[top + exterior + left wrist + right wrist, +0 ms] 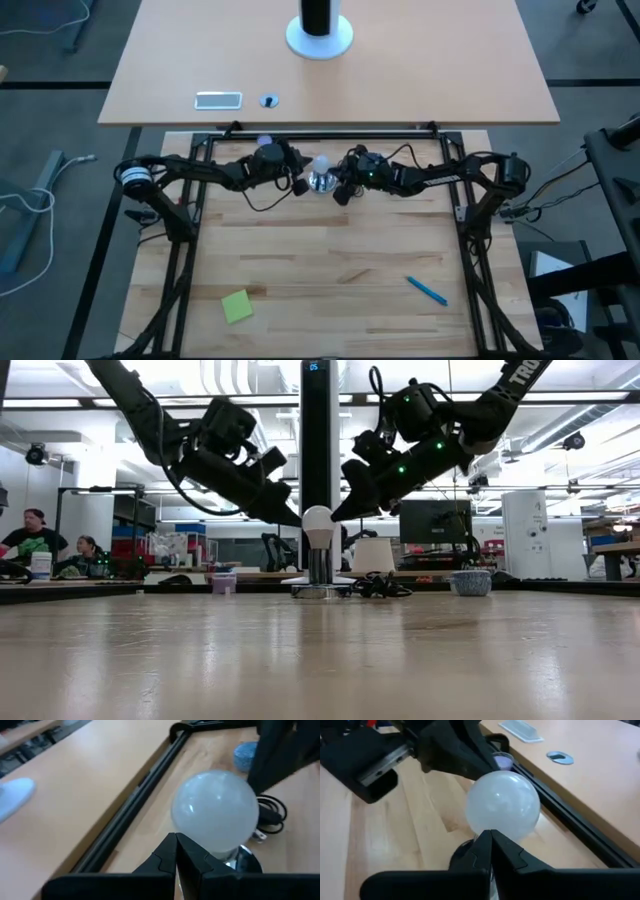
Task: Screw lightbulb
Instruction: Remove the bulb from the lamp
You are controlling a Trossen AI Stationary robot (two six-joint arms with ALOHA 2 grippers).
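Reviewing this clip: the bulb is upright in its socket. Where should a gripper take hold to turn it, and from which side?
Grip the lightbulb across its round globe, its widest part, coming from above. It stands upright in the silver socket, so the neck is likely hard to reach. The left gripper and right gripper sit shut beside it.

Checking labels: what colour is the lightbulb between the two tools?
Frosted white lightbulb, clearest in the right wrist view.

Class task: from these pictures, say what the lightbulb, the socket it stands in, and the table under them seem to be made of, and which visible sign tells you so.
Lightbulb: frosted white glass or plastic; matte and milky, with soft highlights. The look cannot settle which.
Socket: probably polished metal; silvery and mirror-bright.
Table: light wood, butcher-block style; grain and joined strips show, satin finish.
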